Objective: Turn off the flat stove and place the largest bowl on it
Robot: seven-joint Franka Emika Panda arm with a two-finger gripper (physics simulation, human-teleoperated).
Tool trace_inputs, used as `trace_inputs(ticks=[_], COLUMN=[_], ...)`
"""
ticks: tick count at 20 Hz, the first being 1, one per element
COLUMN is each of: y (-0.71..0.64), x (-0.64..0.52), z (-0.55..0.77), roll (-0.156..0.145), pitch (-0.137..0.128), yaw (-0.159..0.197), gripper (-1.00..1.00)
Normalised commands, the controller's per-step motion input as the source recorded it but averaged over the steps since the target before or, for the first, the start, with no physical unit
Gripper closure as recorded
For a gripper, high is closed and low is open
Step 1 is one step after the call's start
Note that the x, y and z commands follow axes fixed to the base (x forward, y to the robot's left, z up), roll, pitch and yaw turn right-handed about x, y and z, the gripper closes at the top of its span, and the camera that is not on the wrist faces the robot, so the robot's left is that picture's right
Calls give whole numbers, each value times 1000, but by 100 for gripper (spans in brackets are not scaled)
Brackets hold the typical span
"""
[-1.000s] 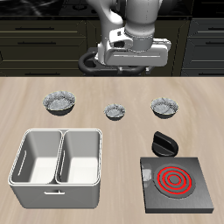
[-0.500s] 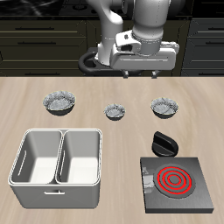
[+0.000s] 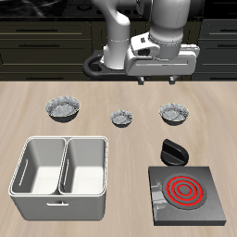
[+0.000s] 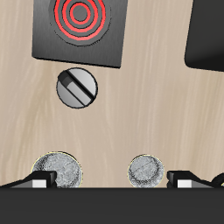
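The flat stove (image 3: 185, 193) lies near the table's front edge, its coil rings glowing red; it also shows in the wrist view (image 4: 79, 31). A black round knob (image 3: 173, 150) sits just behind it and appears in the wrist view (image 4: 77, 87). The largest bowl (image 3: 63, 108) stands farther back at the far end of the bowl row, its edge just showing at the right of the wrist view. My gripper (image 3: 159, 78) hangs high over the table's back, open and empty, its fingers (image 4: 39, 182) wide apart.
A tiny bowl (image 3: 122, 117) (image 4: 146, 171) and a mid-sized bowl (image 3: 173, 113) (image 4: 59, 171) stand in the same row. A white two-compartment bin (image 3: 61, 171) stands at the front, in front of the largest bowl.
My gripper has drifted sideways along the table's back, away from the largest bowl and toward the mid-sized bowl and stove side. Nothing on the table has moved.
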Motion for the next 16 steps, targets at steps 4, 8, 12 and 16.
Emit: trace_inputs(ticks=[4,8,12,16], y=[190,105,30,21], x=[145,166,168,265], z=[21,43,-4,-34], roll=[-5,-14,-15,-26], pitch=[-8,-19,-9,-15], yaw=[15,21,19,53], gripper=[-100,-100,-100,-100])
